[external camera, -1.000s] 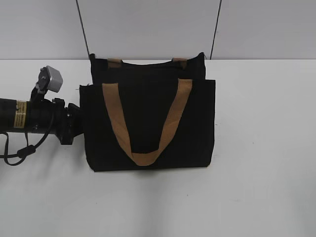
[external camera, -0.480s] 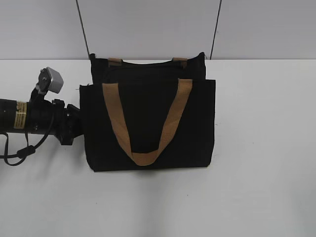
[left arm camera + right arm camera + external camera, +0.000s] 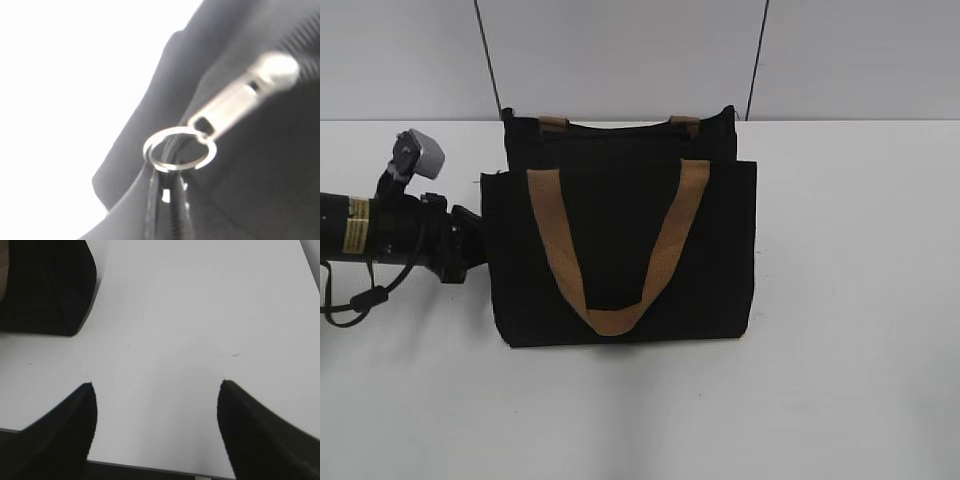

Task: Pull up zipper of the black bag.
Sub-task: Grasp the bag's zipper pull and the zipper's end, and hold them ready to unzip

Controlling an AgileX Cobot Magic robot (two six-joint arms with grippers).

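The black bag [image 3: 620,250] stands upright on the white table, its tan strap handle hanging down its front. My left gripper [image 3: 478,245] is at the bag's left side, its tips hidden against the fabric. In the left wrist view the silver zipper [image 3: 240,95] slider and pull tab lie on the black track, with a metal ring [image 3: 179,150] on the tab. My left gripper [image 3: 169,200] is shut on that ring. My right gripper [image 3: 156,405] is open and empty over the table, right of the bag's corner [image 3: 45,285]. It is out of the exterior view.
The white table [image 3: 860,350] stretches right of and in front of the bag. A pale wall with two black cables [image 3: 488,60] stands behind it. The table's near edge [image 3: 150,467] shows under my right gripper.
My left arm has shifted slightly up and to the left in the exterior view, still at the bag's left side. The bag has not moved.
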